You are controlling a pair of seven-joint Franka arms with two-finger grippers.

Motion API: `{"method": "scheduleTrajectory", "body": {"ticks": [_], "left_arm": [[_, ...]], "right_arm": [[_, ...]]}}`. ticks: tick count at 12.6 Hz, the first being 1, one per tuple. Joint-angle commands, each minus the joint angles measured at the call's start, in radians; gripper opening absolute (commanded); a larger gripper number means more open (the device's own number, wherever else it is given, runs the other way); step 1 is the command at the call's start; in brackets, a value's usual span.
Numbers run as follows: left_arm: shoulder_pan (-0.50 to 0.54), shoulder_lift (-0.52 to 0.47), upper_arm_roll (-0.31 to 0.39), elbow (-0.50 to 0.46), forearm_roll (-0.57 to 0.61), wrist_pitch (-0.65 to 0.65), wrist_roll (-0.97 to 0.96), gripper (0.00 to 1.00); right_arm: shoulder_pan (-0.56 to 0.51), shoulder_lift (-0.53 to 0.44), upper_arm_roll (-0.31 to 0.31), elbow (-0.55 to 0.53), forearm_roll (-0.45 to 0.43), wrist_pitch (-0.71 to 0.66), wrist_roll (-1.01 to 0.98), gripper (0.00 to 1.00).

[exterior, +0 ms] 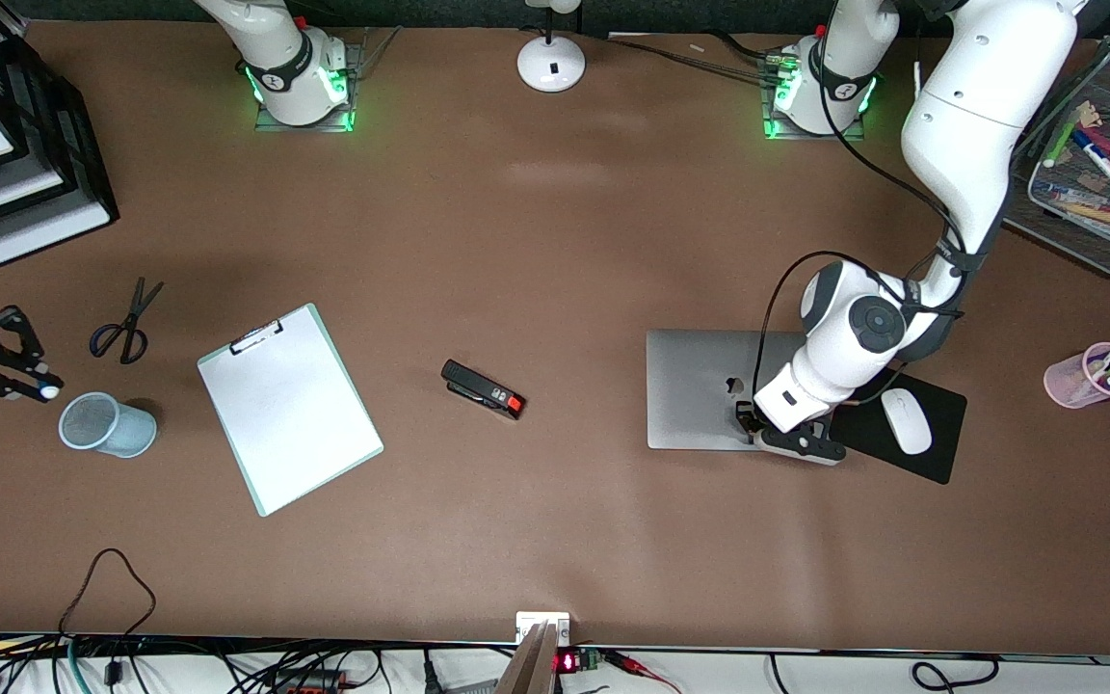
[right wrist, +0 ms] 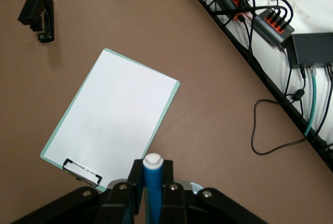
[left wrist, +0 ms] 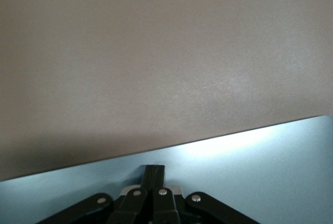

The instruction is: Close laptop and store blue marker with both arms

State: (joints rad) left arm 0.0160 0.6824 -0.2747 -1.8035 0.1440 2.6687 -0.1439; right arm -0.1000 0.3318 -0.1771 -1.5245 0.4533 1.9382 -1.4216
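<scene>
Currently:
Left gripper: fingers together, empty, pressing the closed laptop lid.
Right gripper: clamped on blue marker, above the mesh cup at the table edge.

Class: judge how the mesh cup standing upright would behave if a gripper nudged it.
The mesh cup is round-walled and stands upright, so it would probably slide or tip rather than roll. It looks open-meshed, likely light, and would slide easily on the smooth brown table.

Left gripper: jaws closed, on the shut laptop lid. Right gripper: blue marker between jaws, high above the mesh cup; clipboard beside.
</scene>
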Motion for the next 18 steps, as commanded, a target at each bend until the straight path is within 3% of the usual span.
{"method": "scheduleTrajectory", "body": {"ticks": [1,3,5,8,10,11,12,13,14,16,18], "left_arm": [[0.002,-0.116,0.0,0.007,0.029,-0.191,0.01,0.0],[0.002,-0.193,-0.008,0.028,0.028,-0.356,0.01,0.0],[-0.001,-0.254,-0.014,0.108,0.028,-0.601,0.026,0.01],[-0.008,-0.319,-0.021,0.225,0.012,-0.894,0.061,0.03],[-0.002,-0.366,-0.047,0.268,0.012,-1.033,0.066,0.08],[-0.002,-0.395,-0.049,0.273,0.012,-1.074,0.064,0.19],[-0.002,-0.417,-0.051,0.273,0.012,-1.098,0.066,0.51],[-0.001,-0.426,-0.051,0.273,0.012,-1.112,0.066,0.72],[-0.001,-0.438,-0.051,0.273,0.011,-1.118,0.066,0.87],[0.002,-0.446,-0.052,0.274,0.011,-1.118,0.067,1.0],[0.004,-0.463,-0.051,0.274,-0.006,-1.122,0.069,1.0]], "right_arm": [[-0.076,0.016,0.01,0.004,0.137,-0.07,-0.201,0.0],[-0.139,0.053,0.01,0.004,0.258,-0.116,-0.403,0.0],[-0.182,0.081,0.01,0.006,0.359,-0.127,-0.613,0.0],[-0.23,0.128,0.011,0.024,0.399,-0.218,-0.716,0.0],[-0.254,0.171,0.011,0.033,0.471,-0.264,-0.814,0.0],[-0.265,0.196,0.011,0.047,0.49,-0.29,-0.856,0.0],[-0.279,0.228,0.011,0.078,0.498,-0.312,-0.888,0.0],[-0.29,0.258,0.013,0.111,0.508,-0.337,-0.908,0.0],[-0.299,0.291,0.013,0.141,0.531,-0.363,-0.933,0.0],[-0.305,0.329,0.015,0.173,0.564,-0.364,-0.967,0.0],[-0.311,0.355,0.015,0.178,0.611,-0.363,-0.999,0.0]]}}
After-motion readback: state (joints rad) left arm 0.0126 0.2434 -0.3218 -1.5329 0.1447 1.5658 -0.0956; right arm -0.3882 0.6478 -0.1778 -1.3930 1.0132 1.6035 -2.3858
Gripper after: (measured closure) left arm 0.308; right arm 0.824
